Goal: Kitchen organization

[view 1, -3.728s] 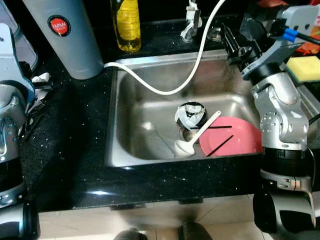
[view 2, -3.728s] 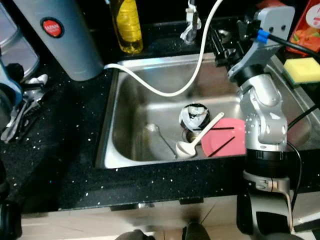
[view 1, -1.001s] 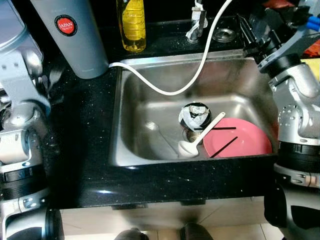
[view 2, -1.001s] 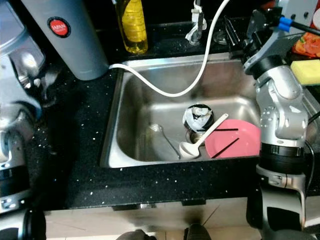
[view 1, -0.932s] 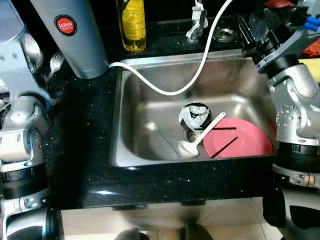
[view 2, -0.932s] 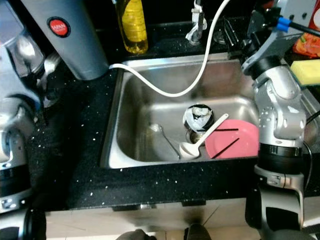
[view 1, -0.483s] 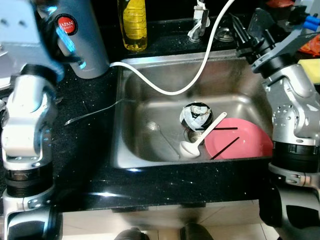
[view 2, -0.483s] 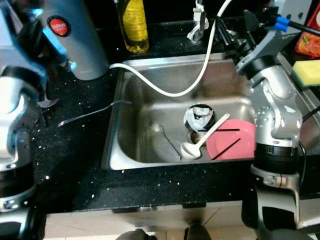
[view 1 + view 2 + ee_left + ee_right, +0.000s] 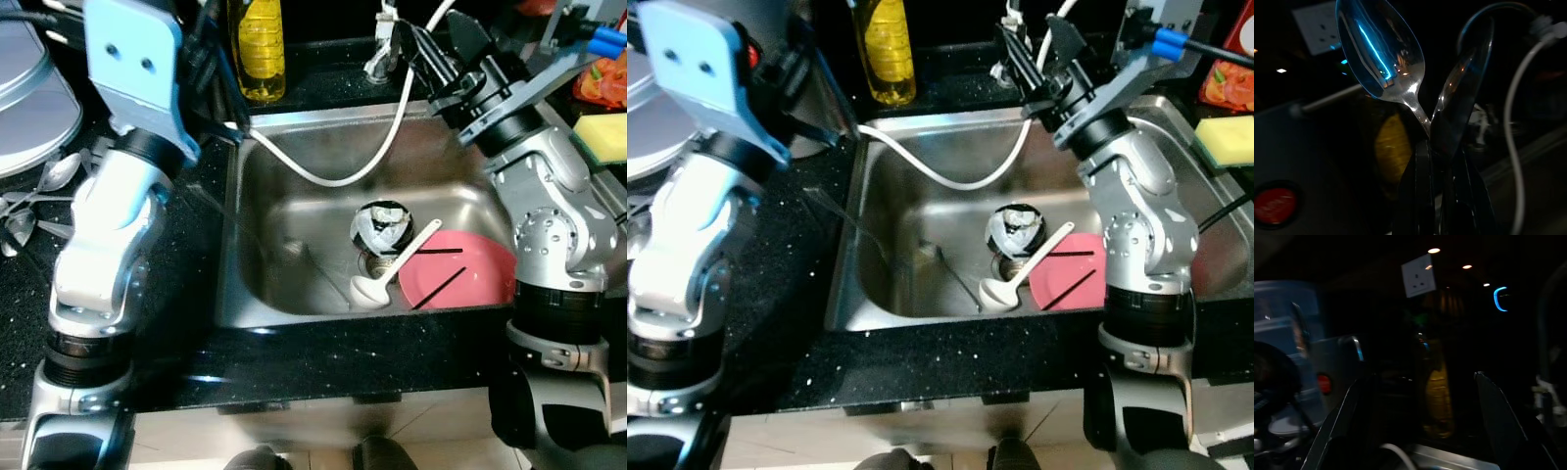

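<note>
L gripper (image 9: 1442, 186) raised over counter at sink's (image 9: 294, 304) far-left corner, fingers clamped on two metal spoons (image 9: 1383, 56); shiny bowls splay apart, handles cross between fingers. More spoons (image 9: 39, 191) lie on far-left counter. R gripper (image 9: 431, 44) at sink's far-right, near white hose (image 9: 323, 176), fingers spread wide, nothing held. In sink: pink plate (image 9: 460, 274) with black chopsticks, white ladle (image 9: 387, 274), one fork. Yellow bottle (image 9: 257, 49) at far edge.

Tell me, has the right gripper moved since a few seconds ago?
Yes. The right gripper has swung toward the robot's left: it was beyond the sink's right rear corner, and is now by the hose, fingers open.
</note>
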Available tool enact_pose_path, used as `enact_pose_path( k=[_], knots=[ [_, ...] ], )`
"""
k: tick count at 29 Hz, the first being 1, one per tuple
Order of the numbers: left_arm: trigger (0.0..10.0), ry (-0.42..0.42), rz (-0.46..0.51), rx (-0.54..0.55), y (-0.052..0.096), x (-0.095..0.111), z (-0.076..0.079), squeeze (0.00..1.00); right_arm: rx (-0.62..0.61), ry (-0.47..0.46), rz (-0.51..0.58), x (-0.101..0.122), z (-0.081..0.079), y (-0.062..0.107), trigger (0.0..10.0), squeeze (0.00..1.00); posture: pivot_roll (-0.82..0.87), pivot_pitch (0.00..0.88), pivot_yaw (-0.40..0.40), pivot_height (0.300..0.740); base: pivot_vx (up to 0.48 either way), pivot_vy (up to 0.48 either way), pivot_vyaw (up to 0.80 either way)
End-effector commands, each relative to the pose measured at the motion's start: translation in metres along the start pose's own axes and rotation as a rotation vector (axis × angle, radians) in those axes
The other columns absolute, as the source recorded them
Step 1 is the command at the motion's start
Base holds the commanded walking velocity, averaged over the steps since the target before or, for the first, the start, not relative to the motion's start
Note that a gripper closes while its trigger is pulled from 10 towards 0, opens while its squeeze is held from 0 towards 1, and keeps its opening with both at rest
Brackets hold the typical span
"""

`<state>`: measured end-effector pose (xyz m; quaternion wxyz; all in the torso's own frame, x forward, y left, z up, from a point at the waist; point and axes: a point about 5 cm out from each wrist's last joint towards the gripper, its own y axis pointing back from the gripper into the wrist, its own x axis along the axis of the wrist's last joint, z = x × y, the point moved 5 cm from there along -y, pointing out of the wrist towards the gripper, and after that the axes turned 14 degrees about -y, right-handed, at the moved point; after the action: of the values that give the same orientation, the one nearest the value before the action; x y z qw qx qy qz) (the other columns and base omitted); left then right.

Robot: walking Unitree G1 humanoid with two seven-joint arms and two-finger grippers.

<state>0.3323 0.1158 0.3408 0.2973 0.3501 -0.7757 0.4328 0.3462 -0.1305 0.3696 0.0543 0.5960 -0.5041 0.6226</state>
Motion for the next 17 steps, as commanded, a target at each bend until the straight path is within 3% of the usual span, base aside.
enact_pose_path(
  k=[1,3,11,13,17],
  knots=[
    [10.0,0.034,-0.018,-0.027,0.001,-0.005,0.005,0.0,0.063,-0.048,-0.023,-0.007,-0.014,0.002,10.0,0.0,-0.07,0.095,0.093,0.74,0.0,0.0,0.0],
    [10.0,0.055,-0.046,-0.039,-0.002,-0.013,0.007,0.0,0.097,-0.077,-0.05,-0.015,-0.023,0.003,10.0,0.0,-0.07,0.096,0.093,0.74,0.0,0.0,0.0],
    [10.0,0.148,-0.086,-0.084,-0.011,-0.026,0.01,0.0,0.098,-0.101,-0.096,-0.03,-0.026,0.003,10.0,0.0,-0.07,0.094,0.091,0.74,0.0,0.0,0.0],
    [10.0,0.214,-0.112,-0.193,-0.013,-0.032,0.021,0.0,0.105,-0.106,-0.13,-0.037,-0.027,0.004,10.0,0.0,-0.07,0.093,0.091,0.74,0.0,0.0,0.0],
    [10.0,0.194,-0.174,-0.411,-0.006,-0.045,0.045,0.0,0.092,-0.086,-0.187,-0.045,-0.024,0.006,10.0,0.0,-0.08,0.091,0.095,0.74,0.0,0.0,0.0]
  ],
)
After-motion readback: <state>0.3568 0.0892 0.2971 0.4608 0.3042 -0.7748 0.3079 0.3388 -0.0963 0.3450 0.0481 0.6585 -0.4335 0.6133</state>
